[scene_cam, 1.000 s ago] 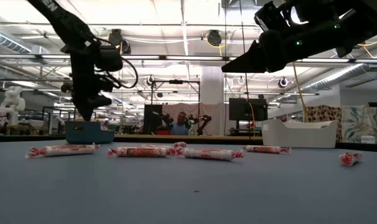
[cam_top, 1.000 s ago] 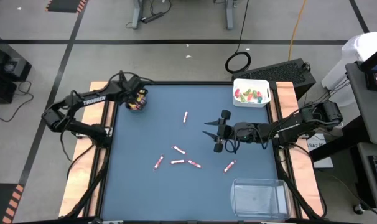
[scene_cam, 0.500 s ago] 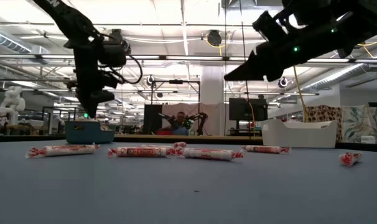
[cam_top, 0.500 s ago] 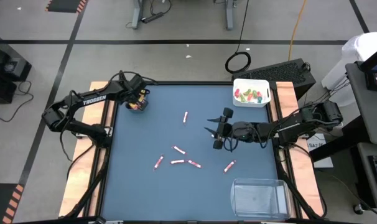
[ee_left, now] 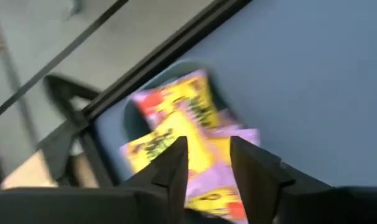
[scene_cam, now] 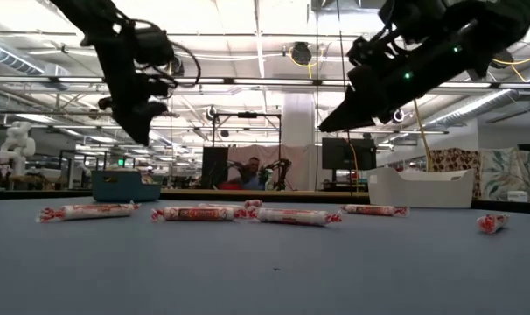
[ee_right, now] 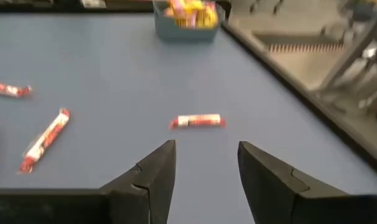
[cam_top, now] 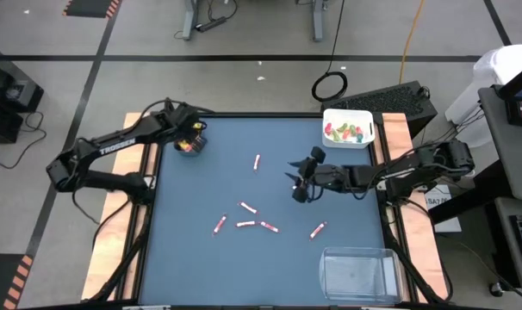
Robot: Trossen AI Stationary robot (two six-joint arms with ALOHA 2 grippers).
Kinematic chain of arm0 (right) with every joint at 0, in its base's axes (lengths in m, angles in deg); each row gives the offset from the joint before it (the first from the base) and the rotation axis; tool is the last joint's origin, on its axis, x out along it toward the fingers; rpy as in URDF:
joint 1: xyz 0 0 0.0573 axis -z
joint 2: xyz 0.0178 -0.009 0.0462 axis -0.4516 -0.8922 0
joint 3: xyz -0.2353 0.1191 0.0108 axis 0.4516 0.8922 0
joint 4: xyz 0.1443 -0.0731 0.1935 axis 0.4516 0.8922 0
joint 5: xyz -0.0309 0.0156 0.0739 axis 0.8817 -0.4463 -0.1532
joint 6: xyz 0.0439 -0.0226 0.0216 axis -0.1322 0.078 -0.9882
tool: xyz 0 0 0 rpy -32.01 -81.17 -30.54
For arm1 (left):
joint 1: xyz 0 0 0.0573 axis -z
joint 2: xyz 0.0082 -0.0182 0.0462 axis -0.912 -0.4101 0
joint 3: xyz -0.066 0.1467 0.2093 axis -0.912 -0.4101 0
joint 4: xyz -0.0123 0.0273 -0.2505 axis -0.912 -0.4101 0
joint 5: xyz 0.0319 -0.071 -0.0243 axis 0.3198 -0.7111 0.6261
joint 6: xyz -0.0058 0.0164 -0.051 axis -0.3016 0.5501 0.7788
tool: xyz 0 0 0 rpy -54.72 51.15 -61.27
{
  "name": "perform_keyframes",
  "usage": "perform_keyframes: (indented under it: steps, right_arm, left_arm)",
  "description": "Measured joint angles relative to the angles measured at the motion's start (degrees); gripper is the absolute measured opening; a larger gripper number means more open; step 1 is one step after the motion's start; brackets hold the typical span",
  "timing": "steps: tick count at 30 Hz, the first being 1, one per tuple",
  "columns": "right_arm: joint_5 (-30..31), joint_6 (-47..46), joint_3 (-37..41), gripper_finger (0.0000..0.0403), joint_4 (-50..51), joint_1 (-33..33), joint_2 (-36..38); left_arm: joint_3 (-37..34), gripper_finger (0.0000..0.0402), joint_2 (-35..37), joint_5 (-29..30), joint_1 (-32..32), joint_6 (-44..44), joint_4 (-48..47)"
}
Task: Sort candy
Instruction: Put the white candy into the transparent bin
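Note:
Several pink-white stick candies lie flat on the blue table: one alone (cam_top: 257,161), also in the right wrist view (ee_right: 198,121), and a loose group (cam_top: 245,224) nearer the front. Yellow packets (ee_left: 176,106) lie in the teal bin (cam_top: 183,150) at the far left. Green and red pieces (cam_top: 347,131) lie in the white bin (cam_top: 347,115). My left gripper (ee_left: 207,155) is open and empty, raised above the teal bin (scene_cam: 125,185). My right gripper (cam_top: 296,182) is open and empty, above the table to the right of the lone stick.
A clear bin (cam_top: 357,274) stands at the table's near right corner. The white bin is at the far right corner. One stick (cam_top: 318,230) lies apart, near the clear bin. Bare table lies between the sticks and the teal bin.
My left gripper has risen from just over the teal bin to well above it. My right gripper has gone a little toward the table's far edge, closer to the lone stick, and has tipped its fingers further down. The candies have not moved.

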Motion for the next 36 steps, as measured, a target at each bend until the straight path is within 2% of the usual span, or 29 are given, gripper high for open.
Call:
perform_keyframes:
  steps: [3,6,11,18,22,27,33,36]
  right_arm:
    - [-1.02,-4.08,-3.79,0.0165,10.13,-0.17,0.0]
    - [-5.72,-7.8,-7.26,0.0165,17.74,-0.17,0.0]
    - [-12.01,-13.84,-9.41,0.0165,24.42,-1.58,0.0]
    - [-11.44,-21.83,-9.59,0.0165,37.12,-5.22,0.0]
    - [-7.84,-21.9,-9.44,0.0165,42.82,-7.29,0.0]
    - [-7.06,-21.71,-5.27,0.0165,38.06,-8.02,0.0]
    - [-6.8,-22.51,4.19,0.0165,20.08,-8.02,-0.02]
    - [-6.01,-23.07,7.32,0.0165,14.6,-8.02,-0.02]
  left_arm:
    - [0.04,0.0139,2.91,-5.16,2.61,0.04,1.74]
    - [0.04,0.0141,4.96,-9.86,6.49,0.0,5.11]
    - [-2.6,0.0141,5.93,-10.97,15.2,0.07,13.48]
    - [-8.22,0.0141,5.84,-11.13,28.01,2.01,27.16]
    - [-10.55,0.0141,5.84,-11.13,33.66,2.64,37.15]
    - [-11.39,0.0141,5.81,-11.02,39.53,2.64,41.42]
    - [-11.39,0.0141,2.95,-9.7,46.3,2.61,45.55]
    - [-11.37,0.0141,-0.21,-9.13,48.91,2.27,48.61]
